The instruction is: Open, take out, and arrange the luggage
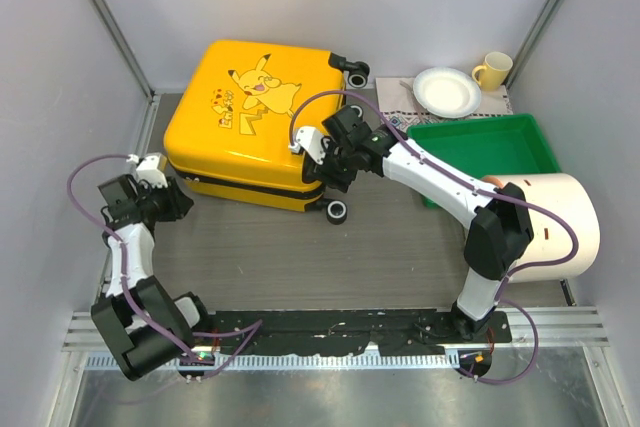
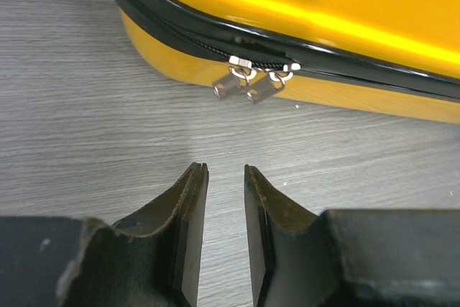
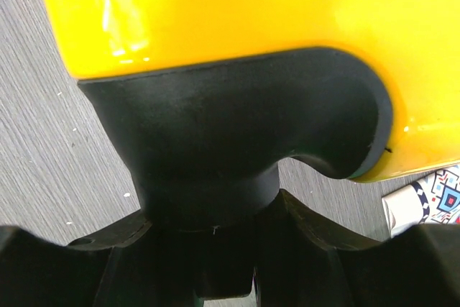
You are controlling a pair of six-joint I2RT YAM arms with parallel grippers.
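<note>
Counter: grey wood-grain top, with both arms bolted along its near edge.
Left gripper: low over the counter, just short of the near left corner of the luggage. The jaws stand a narrow gap apart with nothing between them, pointing at the zipper pulls.
Zipper pulls: two silver tabs side by side, hanging from the black zipper trim on the near side wall, clear of the jaws.
Cream cylinder: on its side at the right, lying over the near right corner of the green tray.
Right gripper: at the luggage's near right corner, jaws clamped on the black wheel housing. In the wrist view that moulding fills the space between them.
Wheel: small and black, on the near side of that gripper.
Luggage: yellow case lying flat at left-centre of the counter, lid down and Pikachu print facing up. A second wheel sits at its far right corner.
Green tray: right of the luggage, beyond the right arm.
Patterned cloth: far right, behind the tray — a white plate and a yellow mug sit on it.
</note>
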